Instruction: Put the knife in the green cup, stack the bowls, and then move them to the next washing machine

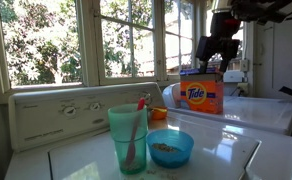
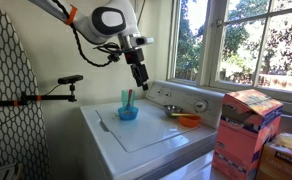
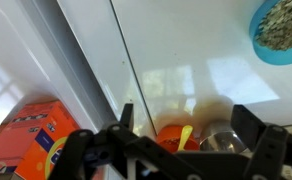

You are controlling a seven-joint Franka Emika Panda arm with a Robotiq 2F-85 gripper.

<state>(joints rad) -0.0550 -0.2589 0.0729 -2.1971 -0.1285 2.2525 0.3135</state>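
My gripper (image 2: 139,80) is open and empty, held high above the washer lid (image 2: 146,138). In the wrist view its fingers (image 3: 190,120) spread over the small orange bowl (image 3: 169,136). The yellow-green spoon (image 3: 185,134) lies in that bowl. The orange bowl also shows in both exterior views (image 2: 189,120) (image 1: 158,113), near the control panel. The tall green cup (image 1: 129,136) (image 2: 126,99) stands upright with a reddish-pink utensil in it. Only one orange bowl is visible.
A light-blue bowl (image 1: 170,147) (image 3: 279,25) with crumbs sits next to the cup. A shiny metal bowl (image 3: 222,141) (image 2: 171,110) lies beside the orange bowl. A Tide box (image 1: 201,95) (image 2: 244,135) (image 3: 31,135) stands on the neighbouring white washer (image 1: 261,112). Windows are behind.
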